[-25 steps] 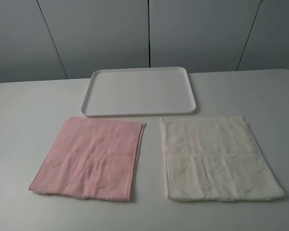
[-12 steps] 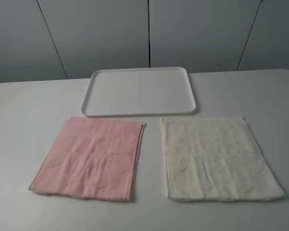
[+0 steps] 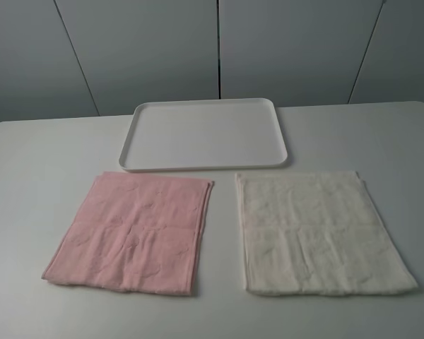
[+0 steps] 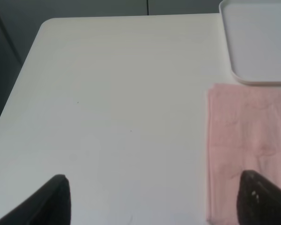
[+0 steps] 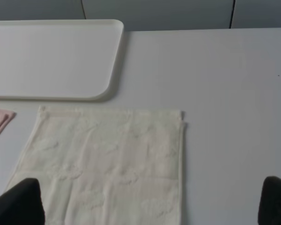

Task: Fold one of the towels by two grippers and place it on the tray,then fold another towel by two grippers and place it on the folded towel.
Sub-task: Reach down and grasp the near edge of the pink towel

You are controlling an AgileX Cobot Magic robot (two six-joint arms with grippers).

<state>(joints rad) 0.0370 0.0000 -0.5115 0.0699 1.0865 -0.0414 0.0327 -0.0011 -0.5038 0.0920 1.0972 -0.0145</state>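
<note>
The pink towel (image 3: 131,233) lies flat on the tabletop (image 3: 28,162) just in front of the tray (image 3: 205,134), the cream towel (image 3: 321,233) lies beside it on the right, and the tray holds nothing. The left and right grippers are held back in front of the towels, high above the table, both spread wide and holding nothing. The risk from here is probably that a gripper misses the thin edge or pinches only part of the soft cloth, so it slips and the fold comes out crooked.
</note>
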